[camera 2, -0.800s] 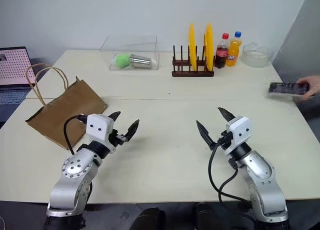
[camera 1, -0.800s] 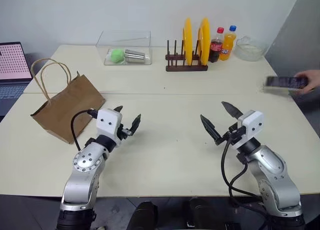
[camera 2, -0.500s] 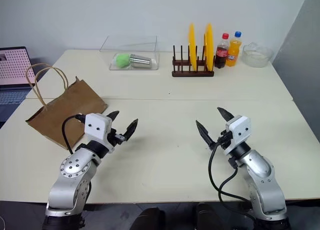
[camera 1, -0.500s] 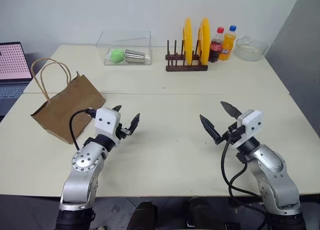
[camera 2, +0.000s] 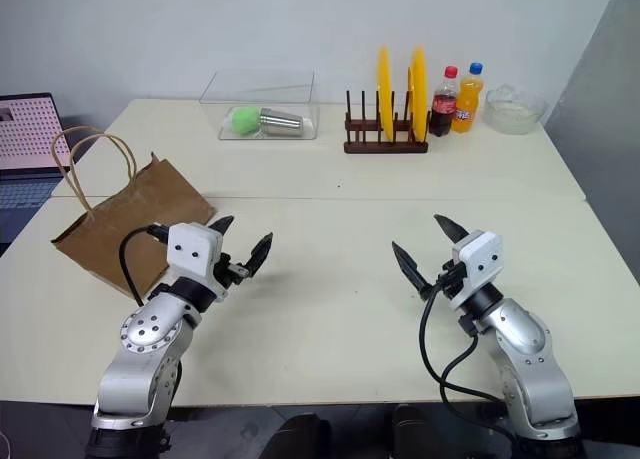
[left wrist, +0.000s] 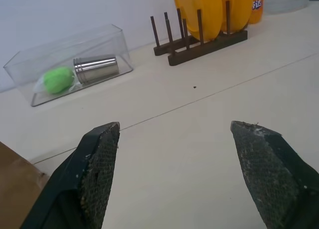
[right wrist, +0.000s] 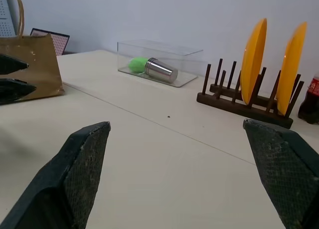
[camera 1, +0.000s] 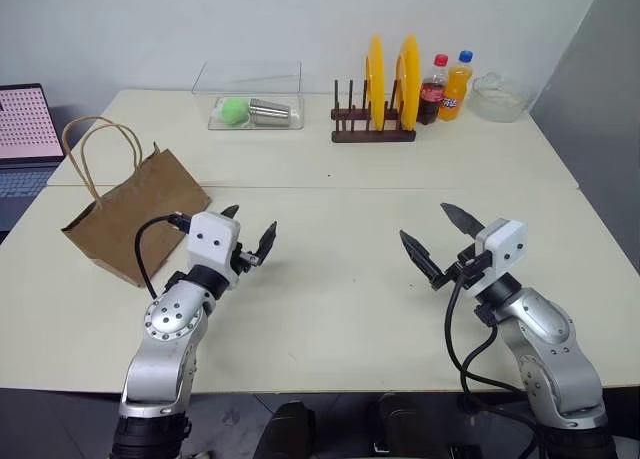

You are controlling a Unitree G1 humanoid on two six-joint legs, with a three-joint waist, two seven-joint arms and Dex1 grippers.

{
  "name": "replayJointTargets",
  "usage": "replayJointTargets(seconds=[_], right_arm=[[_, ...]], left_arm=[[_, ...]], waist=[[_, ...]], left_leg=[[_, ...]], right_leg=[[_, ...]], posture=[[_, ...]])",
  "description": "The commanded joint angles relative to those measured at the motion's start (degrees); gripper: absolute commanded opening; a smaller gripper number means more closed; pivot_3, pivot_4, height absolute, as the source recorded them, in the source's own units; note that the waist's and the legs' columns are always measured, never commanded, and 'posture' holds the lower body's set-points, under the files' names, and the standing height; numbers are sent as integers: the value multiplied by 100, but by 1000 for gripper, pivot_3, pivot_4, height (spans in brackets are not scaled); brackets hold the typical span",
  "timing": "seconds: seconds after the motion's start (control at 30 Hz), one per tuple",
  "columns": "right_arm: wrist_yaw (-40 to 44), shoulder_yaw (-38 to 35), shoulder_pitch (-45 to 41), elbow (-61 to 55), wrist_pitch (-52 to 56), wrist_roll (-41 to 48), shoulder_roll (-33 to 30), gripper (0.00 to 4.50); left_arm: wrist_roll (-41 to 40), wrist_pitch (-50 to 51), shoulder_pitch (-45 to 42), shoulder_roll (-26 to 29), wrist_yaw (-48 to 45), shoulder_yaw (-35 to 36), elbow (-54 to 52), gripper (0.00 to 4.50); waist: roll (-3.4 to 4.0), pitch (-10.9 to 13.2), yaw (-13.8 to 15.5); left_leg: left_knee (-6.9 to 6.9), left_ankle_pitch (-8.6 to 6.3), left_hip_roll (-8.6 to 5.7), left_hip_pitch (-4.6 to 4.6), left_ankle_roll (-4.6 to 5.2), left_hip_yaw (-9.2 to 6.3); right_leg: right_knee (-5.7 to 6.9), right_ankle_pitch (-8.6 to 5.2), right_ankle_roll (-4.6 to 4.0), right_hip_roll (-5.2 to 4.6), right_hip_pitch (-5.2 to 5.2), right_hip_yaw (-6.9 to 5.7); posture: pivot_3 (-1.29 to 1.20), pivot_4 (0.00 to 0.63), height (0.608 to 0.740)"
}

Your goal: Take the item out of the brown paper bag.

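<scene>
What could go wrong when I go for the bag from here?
1. The bag stands upright, unsupported; a push from the open left gripper could slide or crumple it instead of opening it.
2. Its handles loop up loosely and might snag a finger.
3. The item is hidden, so you would be reaching in blind. The open right gripper is far from the bag and cannot steady it yet.

Right wrist view across the table (right wrist: 149,154)

The right gripper (right wrist: 182,176) is holding its two fingers wide apart over bare tabletop. Beyond are sitting a clear box (right wrist: 164,59) with a green ball (right wrist: 137,64) and steel cup (right wrist: 160,70), a rack (right wrist: 244,107) carrying two yellow plates (right wrist: 253,62), and the bag (right wrist: 31,67).
</scene>
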Motion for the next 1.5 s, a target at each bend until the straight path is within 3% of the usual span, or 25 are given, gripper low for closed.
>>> replayJointTargets(seconds=[0.03, 0.33, 0.5, 0.63, 0.87, 1.03, 1.13, 1.5], right_arm=[[152, 1, -159, -72, 17, 98, -86, 4500], [691, 78, -1166, 99, 503, 678, -164, 4500], [1797, 287, -2169, 261, 1234, 1604, -550, 4500], [2298, 483, -2589, 560, 1249, 1655, -654, 4500], [2841, 700, -3015, 735, 1360, 1779, -674, 4500], [3106, 817, -3175, 771, 1345, 1661, -726, 4500], [3133, 865, -3304, 682, 1372, 1612, -761, 4500], [3269, 894, -3578, 398, 1688, 1802, -950, 4500]], left_arm=[[125, -175, -52, 41, 173, 140, -79, 3735], [140, 57, 334, -293, 981, 761, -792, 3735], [-320, 325, 837, -349, 1237, 1866, -1370, 3735], [-1061, 879, 621, 182, 845, 2639, -1096, 3735], [-2442, 1823, -277, 1924, -439, 3582, 597, 3735], [-2447, 1715, -873, 2841, -1199, 3419, 2081, 3735], [-2355, 1671, -1551, 3278, -1708, 2964, 3084, 3735], [-1294, 271, -4075, 3803, -2707, 1556, 6447, 3735]], waist=[[0, 0, 0], [-1, 1, -3], [0, 3, -15], [-2, 2, 6], [-4, 5, -7], [-2, 6, -18], [-4, 8, 7], [-9, 11, -10]], left_leg=[[0, 0, 0, 0, 0, 0], [0, 0, 0, 0, 0, -2], [-1, 0, 1, -2, 0, -3], [0, 0, 2, -2, 0, -22], [1, 0, -3, -5, 0, -26], [-8, -1, -2, -9, -1, -25], [-7, -1, -2, -14, -1, -26], [-6, 0, -4, -35, -2, -20]], right_leg=[[0, 0, 0, 0, 0, 0], [0, 0, 0, 0, -1, -1], [-3, 0, -1, 0, -1, -1], [-4, 0, -2, 1, 3, -22], [-7, 0, -2, -1, 3, -28], [-9, -1, -4, -1, -6, -26], [-10, -1, -4, -4, -10, -27], [-3, 16, -31, -8, -33, -24]], posture=[[0, 150, 740], [0, 150, 740], [0, 150, 740], [0, 150, 740], [0, 150, 740], [0, 150, 740], [0, 150, 740], [0, 150, 740]])
